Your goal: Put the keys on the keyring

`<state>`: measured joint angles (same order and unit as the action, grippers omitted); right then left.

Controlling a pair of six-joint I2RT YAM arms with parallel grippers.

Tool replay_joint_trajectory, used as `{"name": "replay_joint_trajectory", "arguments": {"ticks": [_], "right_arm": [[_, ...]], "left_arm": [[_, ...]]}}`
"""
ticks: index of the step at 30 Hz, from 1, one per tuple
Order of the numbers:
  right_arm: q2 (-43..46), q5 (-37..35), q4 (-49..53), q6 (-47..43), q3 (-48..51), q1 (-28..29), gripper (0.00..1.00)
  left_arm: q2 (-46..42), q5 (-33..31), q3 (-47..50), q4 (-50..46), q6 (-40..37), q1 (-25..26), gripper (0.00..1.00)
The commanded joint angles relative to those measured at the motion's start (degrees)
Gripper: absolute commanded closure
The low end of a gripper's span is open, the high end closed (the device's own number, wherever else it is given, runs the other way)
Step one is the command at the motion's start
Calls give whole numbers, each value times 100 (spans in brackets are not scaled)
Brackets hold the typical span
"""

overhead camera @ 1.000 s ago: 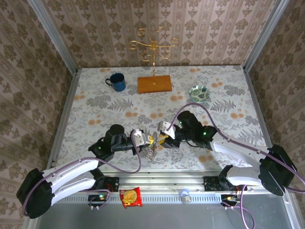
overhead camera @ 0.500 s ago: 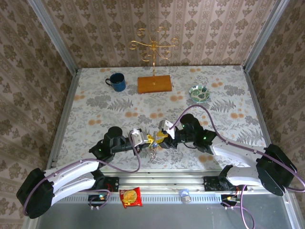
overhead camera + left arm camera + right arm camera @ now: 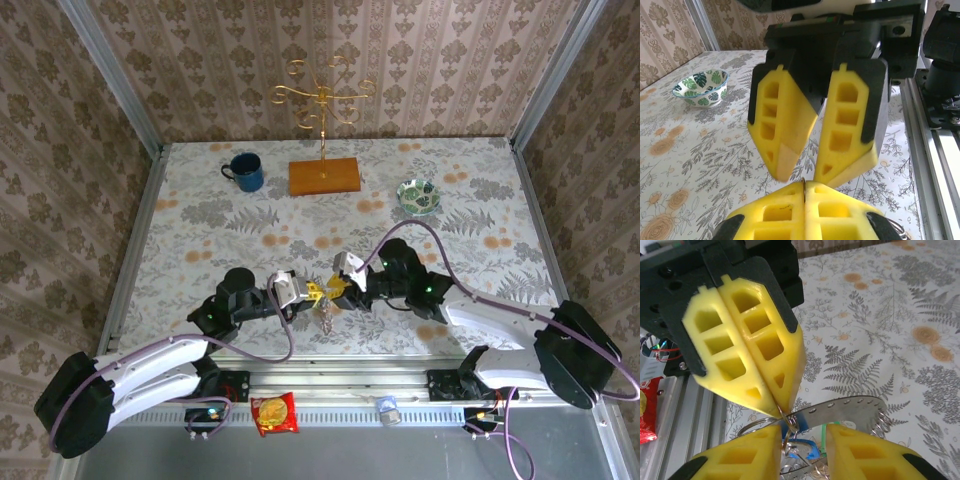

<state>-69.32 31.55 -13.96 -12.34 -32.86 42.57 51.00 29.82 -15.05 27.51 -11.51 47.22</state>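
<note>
My left gripper (image 3: 312,292) is shut on a thin wire loop of the keyring (image 3: 845,412), whose metal edge shows between its pads (image 3: 804,187). The keyring is a flat grey curved plate with small holes and several wire loops. It hangs above the table at the middle front. The blue key head (image 3: 807,451) and a sliver of the greenish one (image 3: 823,436) dangle in the bundle (image 3: 325,318) below. My right gripper (image 3: 338,290) faces the left one tip to tip. It is open (image 3: 804,435), its fingers (image 3: 782,150) either side of the bundle and touching nothing.
A blue mug (image 3: 243,171) stands at the back left. A wooden base with a gold stand (image 3: 324,176) stands at the back middle, and a green patterned bowl (image 3: 418,195) at the back right. A red snack packet (image 3: 275,412) lies on the front rail.
The left gripper has risen slightly with the keyring. The right gripper has barely moved.
</note>
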Motion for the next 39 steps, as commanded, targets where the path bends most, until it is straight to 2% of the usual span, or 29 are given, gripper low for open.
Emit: {"name": "replay_joint_trajectory", "arguments": {"ticks": [1, 6, 9, 13, 21, 33, 39], "right_arm": [[487, 251, 146, -485, 142, -105, 66], [499, 71, 665, -999, 15, -111, 65], [197, -45, 543, -955, -90, -108, 65], [-120, 244, 296, -835, -216, -115, 68], [-158, 475, 90, -805, -174, -112, 75], [-117, 604, -127, -744, -159, -109, 79], [-244, 791, -376, -648, -204, -116, 87]], "left_arm": [[-42, 207, 45, 340, 69, 29, 100], [67, 345, 55, 578, 67, 32, 100], [161, 399, 96, 776, 109, 32, 100], [230, 486, 77, 803, 114, 28, 100], [286, 533, 63, 852, 114, 32, 100], [295, 612, 76, 919, 150, 33, 100], [314, 643, 89, 1013, 184, 32, 100]]}}
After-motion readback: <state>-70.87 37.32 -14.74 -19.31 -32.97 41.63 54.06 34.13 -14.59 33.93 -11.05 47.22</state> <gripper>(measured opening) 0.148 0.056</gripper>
